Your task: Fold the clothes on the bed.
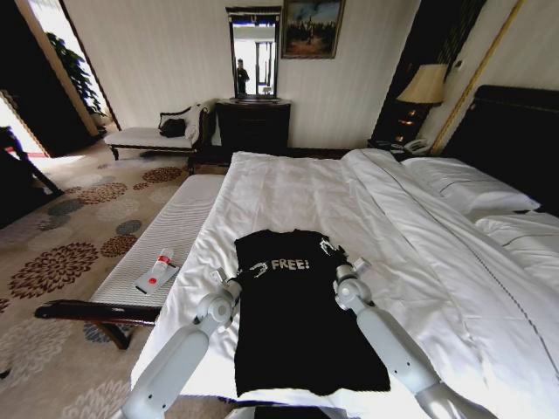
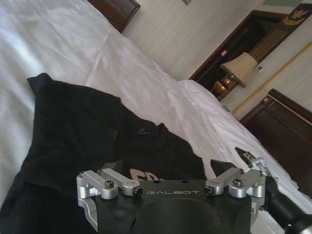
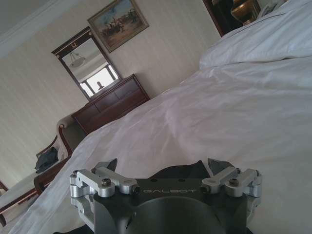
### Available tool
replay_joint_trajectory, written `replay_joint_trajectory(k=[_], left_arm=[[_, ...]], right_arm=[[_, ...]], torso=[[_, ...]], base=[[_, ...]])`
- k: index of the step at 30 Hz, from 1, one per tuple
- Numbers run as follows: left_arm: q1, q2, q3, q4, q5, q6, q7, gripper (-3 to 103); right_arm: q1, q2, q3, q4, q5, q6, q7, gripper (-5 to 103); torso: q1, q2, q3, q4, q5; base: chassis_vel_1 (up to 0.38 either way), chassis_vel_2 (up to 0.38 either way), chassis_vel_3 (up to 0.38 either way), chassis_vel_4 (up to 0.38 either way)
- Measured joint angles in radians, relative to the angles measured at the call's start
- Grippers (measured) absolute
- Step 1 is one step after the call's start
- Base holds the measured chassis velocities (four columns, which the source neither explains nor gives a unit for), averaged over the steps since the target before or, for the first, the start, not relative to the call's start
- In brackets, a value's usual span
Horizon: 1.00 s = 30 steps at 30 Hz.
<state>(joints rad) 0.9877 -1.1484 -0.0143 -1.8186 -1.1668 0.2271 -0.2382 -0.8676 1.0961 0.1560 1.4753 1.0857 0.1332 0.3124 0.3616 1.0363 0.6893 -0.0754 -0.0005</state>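
Observation:
The clothes are one black T-shirt with white "FREE" lettering, lying flat as a narrow rectangle near the foot of the white bed. My left gripper is open, low over the shirt's chest beside the lettering. My right gripper is open at the shirt's upper right corner by the shoulder. The left wrist view looks over the open left gripper across the dark shirt, with the right gripper farther off. The open right gripper has a shirt edge between its fingers and white sheet beyond.
A long white-cushioned bench runs along the bed's left side and carries a small red-and-white tube. Pillows and a dark headboard are at the right. A dark dresser stands beyond the bed.

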Motion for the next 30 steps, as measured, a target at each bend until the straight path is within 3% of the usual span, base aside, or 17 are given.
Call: replay_joint_trajectory(k=[3,6,8,11,13,20,30], left_arm=[[-0.019,0.015,-0.04,-0.008,-0.051,-0.007,0.009,100],[-0.06,0.027,-0.064,0.065,-0.065,-0.007,-0.001,100],[-0.129,0.038,-0.071,0.189,-0.065,-0.006,-0.015,100],[-0.165,0.04,-0.066,0.249,-0.065,-0.005,-0.018,100],[-0.235,0.034,-0.043,0.366,-0.059,-0.005,-0.015,100],[-0.278,0.017,-0.047,0.482,-0.022,-0.009,0.005,100],[-0.358,-0.002,-0.025,0.65,0.024,-0.034,0.075,100]], right_arm=[[0.005,0.002,0.0,-0.006,-0.001,0.0,0.0,100],[0.008,0.006,-0.002,-0.009,-0.005,0.0,0.0,100],[0.008,0.011,-0.005,-0.01,-0.009,0.0,0.0,100],[0.008,0.012,-0.006,-0.009,-0.01,0.0,0.0,100],[0.012,0.011,-0.008,-0.008,-0.01,0.0,0.0,100],[0.046,0.021,-0.036,-0.02,-0.009,0.0,-0.004,100],[0.049,0.019,-0.04,-0.022,-0.006,-0.003,-0.008,100]], torso=[[0.0,0.0,0.0,-0.0001,0.0],[0.0,0.0,0.0,0.0,-0.0001],[0.0,0.0,0.0,0.0,-0.0001],[0.0,0.0,0.0,0.0001,-0.0001],[0.0,0.0,0.0,-0.0006,-0.0001],[0.0,0.0,0.0,0.0004,-0.0001],[0.0,0.0,0.0,-0.0005,-0.0002]], base=[[0.0,0.0,0.0,0.0],[0.0,0.0,0.0,0.0],[0.0,0.0,0.0,0.0],[0.0,0.0,0.0,0.0],[0.0,0.0,0.0,0.0],[0.0,0.0,0.0,0.0],[0.0,0.0,0.0,0.0]])
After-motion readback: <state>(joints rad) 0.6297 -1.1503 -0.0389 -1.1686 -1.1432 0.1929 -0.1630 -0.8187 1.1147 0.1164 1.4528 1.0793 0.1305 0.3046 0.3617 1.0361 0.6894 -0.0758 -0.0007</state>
